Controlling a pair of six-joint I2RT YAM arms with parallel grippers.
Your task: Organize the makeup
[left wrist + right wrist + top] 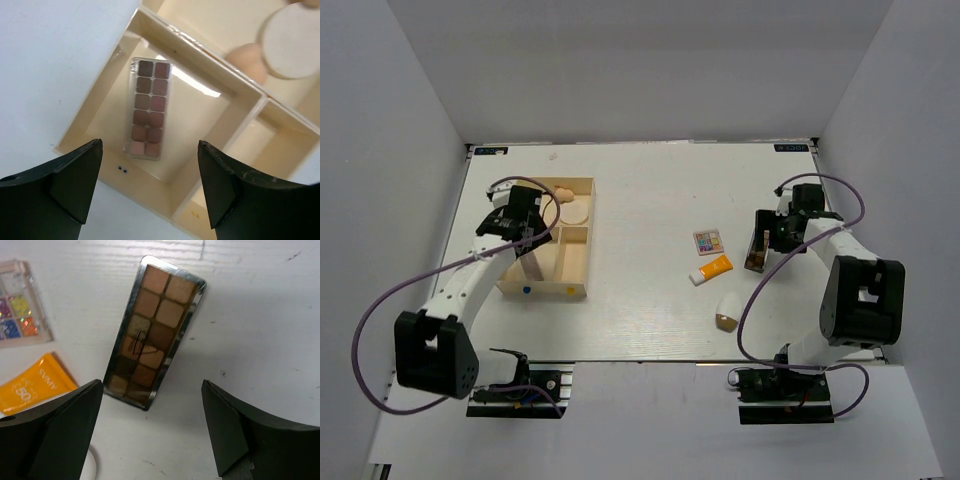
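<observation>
Sorting so far: one brown palette [147, 110] lies flat in a long compartment of the wooden box [590, 262], left of centre in the top view.
Also in the box: the round cream puff [292, 42] and a peach sponge [247, 60] touching it share the next compartment, upper right of the left wrist frame.
Left gripper [150, 185]: fingers spread wide, nothing held, hovering over the boxed palette.
Out on the table: the second brown palette [155, 330], square multicolour palette [709, 241], orange tube [712, 269] and white-tan egg [725, 311], all clustered right of centre in the top view, well apart from the box.
Right gripper [152, 425]: released too, jaws straddling the second brown palette without touching it. From overhead I can't really tell if that palette is flat or tipped on edge.
Progress guess: roughly halfway, three pieces filed, four to go.
Next up, probably: closing on that palette and carrying it across to the box.
</observation>
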